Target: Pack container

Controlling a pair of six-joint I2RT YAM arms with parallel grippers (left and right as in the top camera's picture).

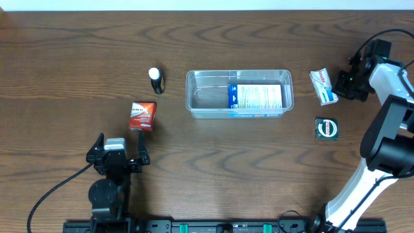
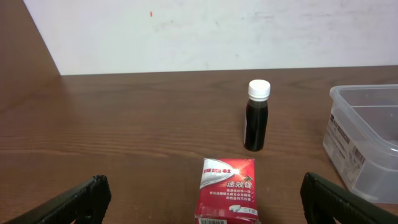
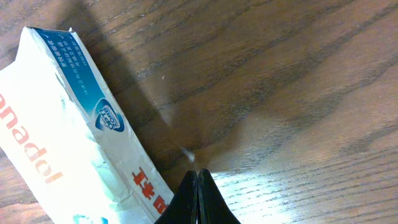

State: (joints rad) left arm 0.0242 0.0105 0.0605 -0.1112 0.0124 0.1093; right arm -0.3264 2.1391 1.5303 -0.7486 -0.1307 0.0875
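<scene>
Your right tool [image 3: 196, 180] has its fingers pressed together on nothing, the tips low over the tabletop [image 3: 298, 93] just beside one end of the white Panadol box [image 3: 68, 143]; you cannot tell whether they touch the carton. Your left tool [image 1: 119, 144] is spread wide and empty, with the red medicine box [image 1: 142, 115] just ahead of its gap and a dark bottle with a white cap [image 1: 156, 81] beyond that. The clear container [image 1: 194, 97] lies mid-tabletop between the arms, and one blue-and-white box [image 1: 257, 97] lies flat in its right half.

Packing looks barely begun, with four things outside the tub. The step in hand seems to be the approach to the Panadol box. Shut fingers cannot take it, so you need to spread them, straddle its narrow sides, pinch, and carry it over the rim to the free left half.

Only the overhead view shows the small dark square packet [image 1: 326, 128] near the Panadol box, and the tub's contents. The right wrist view alone shows how close the tips are to the carton. The left wrist view shows the bottle standing upright
</scene>
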